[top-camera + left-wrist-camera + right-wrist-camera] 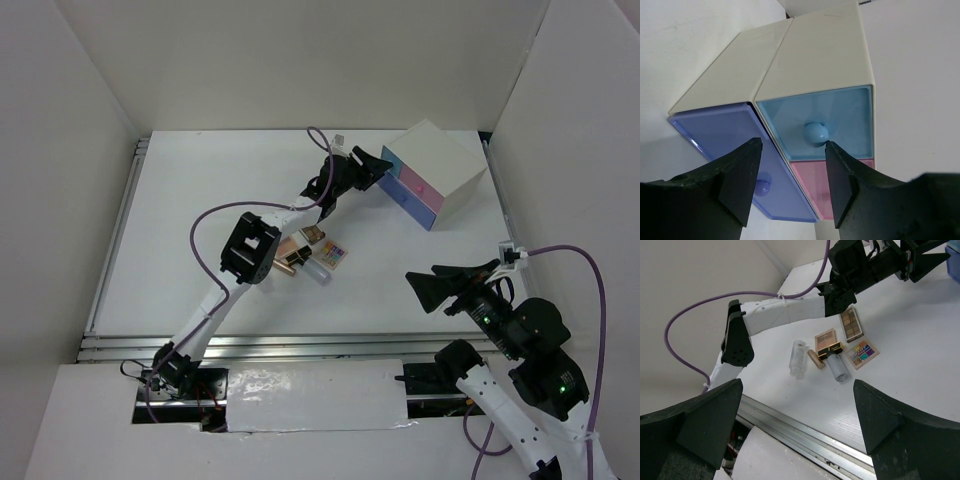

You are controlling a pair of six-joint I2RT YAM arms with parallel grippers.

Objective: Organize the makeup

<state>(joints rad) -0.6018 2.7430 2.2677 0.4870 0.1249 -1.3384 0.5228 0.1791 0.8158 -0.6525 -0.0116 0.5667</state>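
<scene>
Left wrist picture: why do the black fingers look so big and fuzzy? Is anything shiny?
Left wrist view: the fingers sit close to the lens, so they loom soft-edged, while the light blue drawer is sharp, with a faint sheen. Top view: glare on the white cover at the near edge.

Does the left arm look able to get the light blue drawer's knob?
Probably yes: the left gripper is open and the knob sits just ahead of it, with nothing in between.
</scene>
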